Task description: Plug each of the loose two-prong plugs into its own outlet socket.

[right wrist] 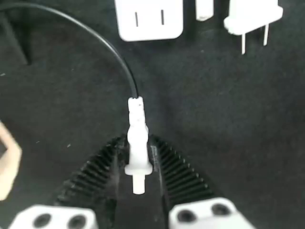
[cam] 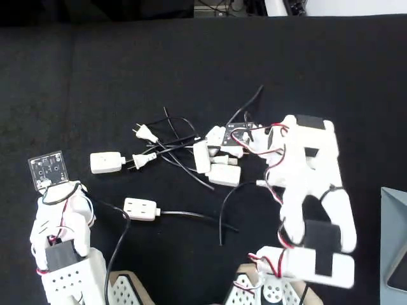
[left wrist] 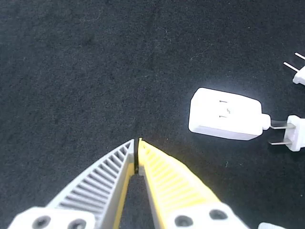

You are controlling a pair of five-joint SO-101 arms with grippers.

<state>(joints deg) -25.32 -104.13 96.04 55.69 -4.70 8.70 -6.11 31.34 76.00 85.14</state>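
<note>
While no plug sat fully home, the task looked barely begun | right gripper (right wrist: 137, 143) clenched on a corded plug (right wrist: 135, 117) mid-scene — an outlet socket (right wrist: 148, 19) ahead of it | left gripper (left wrist: 137, 143) pinched together, empty, near-left | a loose plug (cam: 145, 133) lay left of centre

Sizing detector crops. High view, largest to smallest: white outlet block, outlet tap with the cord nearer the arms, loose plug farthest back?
1. White outlet block and outlet tap: look alike, not ranked.
2. Loose plug: clearly smallest.
</note>
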